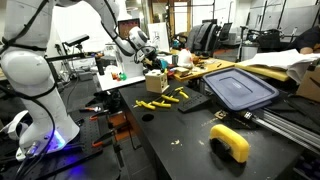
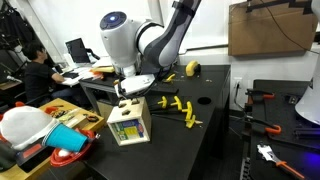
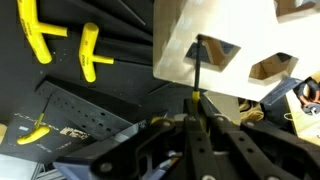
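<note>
The arm bends down over the wooden box (image 2: 130, 128), which stands near the edge of the black table (image 2: 215, 112). The gripper (image 3: 196, 108) is clamped shut on a thin tool (image 3: 197, 72). The tool's dark shaft reaches into a four-sided hole in the pale box face. Yellow T-handled tools (image 2: 182, 108) lie beside the box.
</note>
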